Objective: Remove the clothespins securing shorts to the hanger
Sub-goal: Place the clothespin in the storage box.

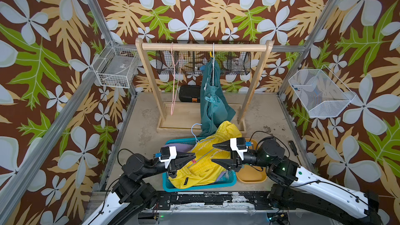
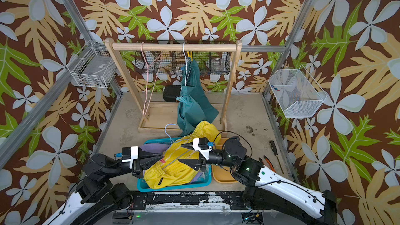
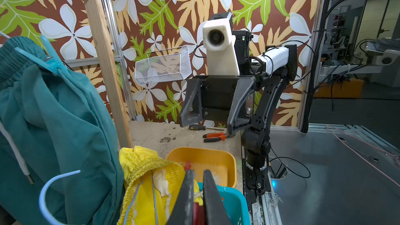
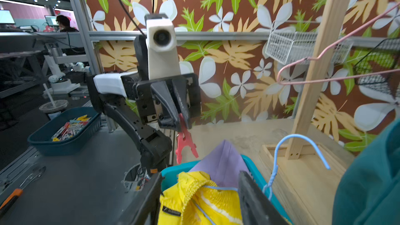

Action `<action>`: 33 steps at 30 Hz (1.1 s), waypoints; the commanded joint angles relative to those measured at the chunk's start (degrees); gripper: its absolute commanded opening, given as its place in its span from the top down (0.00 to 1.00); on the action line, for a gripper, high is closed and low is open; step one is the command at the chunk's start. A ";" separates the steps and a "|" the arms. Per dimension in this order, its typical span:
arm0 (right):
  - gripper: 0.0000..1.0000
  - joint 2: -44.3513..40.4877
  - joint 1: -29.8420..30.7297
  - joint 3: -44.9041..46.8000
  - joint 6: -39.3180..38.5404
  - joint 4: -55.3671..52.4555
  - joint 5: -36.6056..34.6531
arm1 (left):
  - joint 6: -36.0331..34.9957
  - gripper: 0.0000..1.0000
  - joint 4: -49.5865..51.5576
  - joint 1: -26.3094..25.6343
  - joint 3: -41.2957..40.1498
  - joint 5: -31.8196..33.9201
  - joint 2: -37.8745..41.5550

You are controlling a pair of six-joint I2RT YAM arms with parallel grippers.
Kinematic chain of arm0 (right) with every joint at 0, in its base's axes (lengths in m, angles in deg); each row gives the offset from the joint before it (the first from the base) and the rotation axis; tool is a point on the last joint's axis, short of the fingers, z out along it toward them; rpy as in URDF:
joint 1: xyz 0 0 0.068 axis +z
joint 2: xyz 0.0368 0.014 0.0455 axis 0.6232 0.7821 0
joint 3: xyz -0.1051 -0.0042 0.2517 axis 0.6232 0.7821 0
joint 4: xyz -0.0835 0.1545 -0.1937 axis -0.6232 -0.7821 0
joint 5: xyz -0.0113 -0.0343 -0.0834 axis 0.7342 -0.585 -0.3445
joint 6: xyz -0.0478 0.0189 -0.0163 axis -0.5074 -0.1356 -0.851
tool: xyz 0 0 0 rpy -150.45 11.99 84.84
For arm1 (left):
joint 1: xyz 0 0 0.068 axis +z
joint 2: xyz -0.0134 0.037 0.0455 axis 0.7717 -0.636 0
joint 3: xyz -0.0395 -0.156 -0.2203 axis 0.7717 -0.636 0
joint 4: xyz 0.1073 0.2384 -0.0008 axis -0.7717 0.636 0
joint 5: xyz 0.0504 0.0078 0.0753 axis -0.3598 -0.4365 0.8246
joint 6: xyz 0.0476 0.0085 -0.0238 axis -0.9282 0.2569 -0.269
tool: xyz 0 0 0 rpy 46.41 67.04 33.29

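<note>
- A wooden rack stood at the back of the table. An empty pink hanger hung from its rail.
- Beside it the teal shorts hung on a white hanger. A light blue clothespin was clipped midway down and a yellow clothespin sat near the hook.
- A black case lay behind the rack. A screwdriver and orange-handled pliers lay near the table's right edge, well apart from the work.
- The teal basket at the front held the yellow shorts heaped over the lilac shorts. A blue hanger ran through the yellow pair, its hook standing up at the back.
- An orange tray sat just beside the basket, partly under the right arm. A small red thing lay in it, too small to name.
- Off the table, a dark blue bin held loose clothespins in mixed colours.
- The left gripper had its fingers together, clamped on a red-pink clothespin over the basket. The pin's legs pointed down, clear of the cloth.
- The right gripper faced it over the yellow shorts, its fingers apart and holding nothing.
</note>
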 commanded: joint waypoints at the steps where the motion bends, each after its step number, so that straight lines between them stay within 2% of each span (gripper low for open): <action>1: 0.41 1.94 0.02 -0.92 -0.82 0.23 5.60 | 0.41 1.00 -2.56 0.04 0.98 -2.92 -1.06; 11: 0.42 9.29 0.05 -4.50 0.11 3.40 10.00 | 0.98 1.00 -7.52 0.04 0.14 -2.20 -2.95; 19: 0.43 12.59 0.06 -6.45 0.58 4.89 10.80 | 0.71 1.00 -10.81 0.03 -0.40 -1.62 -5.21; 33: 0.53 18.42 0.06 -8.57 2.17 6.74 10.96 | 1.51 1.00 -14.62 0.08 -2.08 -1.56 -5.95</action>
